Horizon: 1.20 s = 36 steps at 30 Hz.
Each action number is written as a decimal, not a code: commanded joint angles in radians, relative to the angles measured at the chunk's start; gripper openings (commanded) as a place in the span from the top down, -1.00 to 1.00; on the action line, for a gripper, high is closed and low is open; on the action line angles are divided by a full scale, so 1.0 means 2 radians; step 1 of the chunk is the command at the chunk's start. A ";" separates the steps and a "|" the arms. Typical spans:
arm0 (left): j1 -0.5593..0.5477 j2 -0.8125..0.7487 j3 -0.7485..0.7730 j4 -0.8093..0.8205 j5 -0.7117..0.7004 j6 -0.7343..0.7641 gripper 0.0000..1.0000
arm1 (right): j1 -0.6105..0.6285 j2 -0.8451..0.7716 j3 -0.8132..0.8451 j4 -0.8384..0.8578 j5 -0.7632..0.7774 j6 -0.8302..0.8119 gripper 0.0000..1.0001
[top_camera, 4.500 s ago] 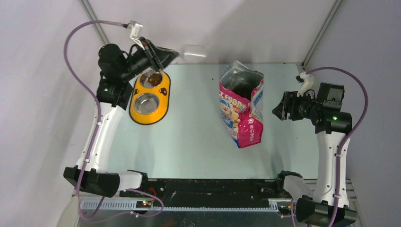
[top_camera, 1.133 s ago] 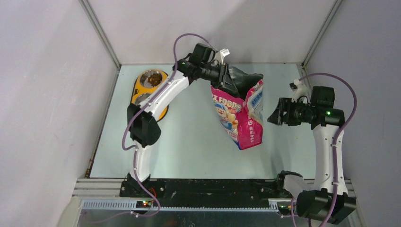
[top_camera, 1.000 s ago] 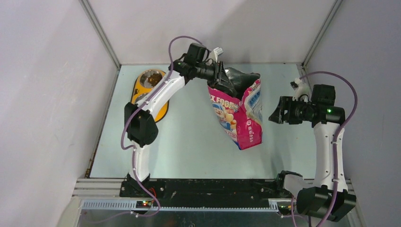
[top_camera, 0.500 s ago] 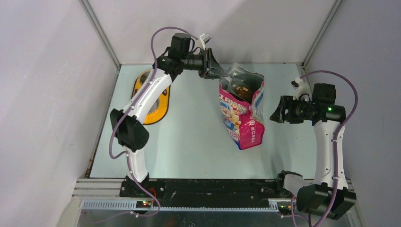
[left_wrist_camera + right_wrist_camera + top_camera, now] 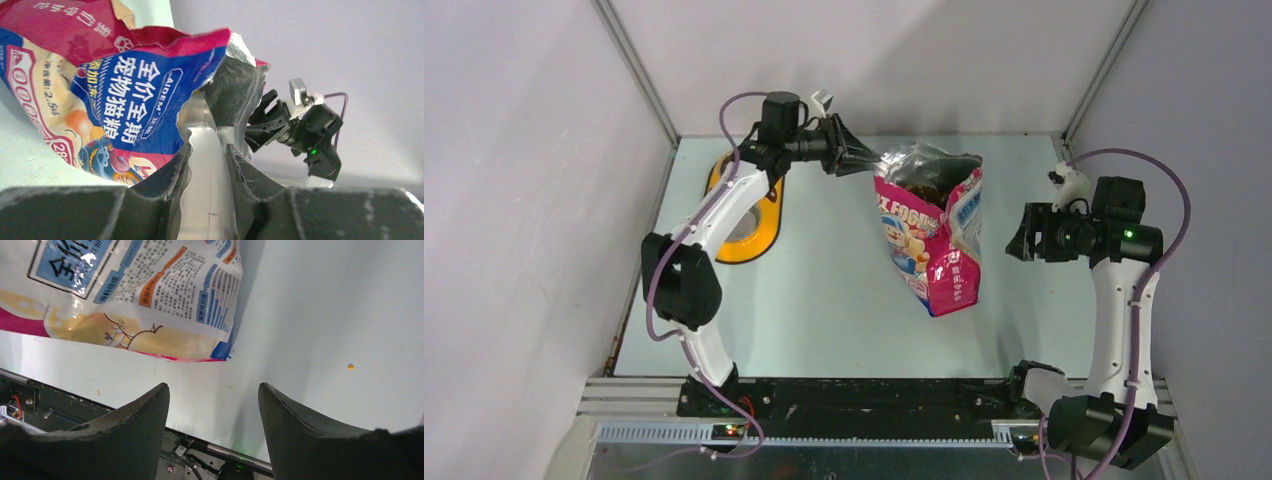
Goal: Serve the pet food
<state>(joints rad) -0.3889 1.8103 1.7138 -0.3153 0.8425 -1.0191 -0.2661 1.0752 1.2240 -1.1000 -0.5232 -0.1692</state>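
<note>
- Far centre, small brown dry kibble pellets (image 5: 921, 186) lie inside the open pink-blue foil bag (image 5: 929, 255)
- Left gripper (image 5: 871, 161) clamps clear plastic scoop (image 5: 202, 120); right gripper (image 5: 1017, 232) open, empty
- Probably loose, light, spill-prone: lift with scoop, level

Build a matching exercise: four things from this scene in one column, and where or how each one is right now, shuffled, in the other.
1. left gripper
2. right gripper
3. pink bag
4. yellow feeder

A. open, empty, right of the pink bag
B. far left, partly hidden
C. shut on the handle of the clear scoop
D. centre, top open

Pairs: 1-C, 2-A, 3-D, 4-B
</note>
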 commanded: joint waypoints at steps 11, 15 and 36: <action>0.030 -0.033 -0.112 0.280 0.020 -0.205 1.00 | -0.006 0.000 0.028 -0.015 0.022 -0.019 -0.37; 0.030 -0.030 -0.155 0.390 0.018 -0.285 1.00 | -0.006 0.003 0.032 -0.019 0.025 -0.021 -0.37; 0.024 0.005 -0.224 0.691 0.002 -0.455 1.00 | -0.006 -0.005 0.042 -0.036 0.037 -0.030 -0.38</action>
<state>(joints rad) -0.3519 1.8793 1.2400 1.0203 0.8398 -1.9488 -0.2729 1.0843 1.2694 -1.1637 -0.4545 -0.2123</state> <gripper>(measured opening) 0.307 0.687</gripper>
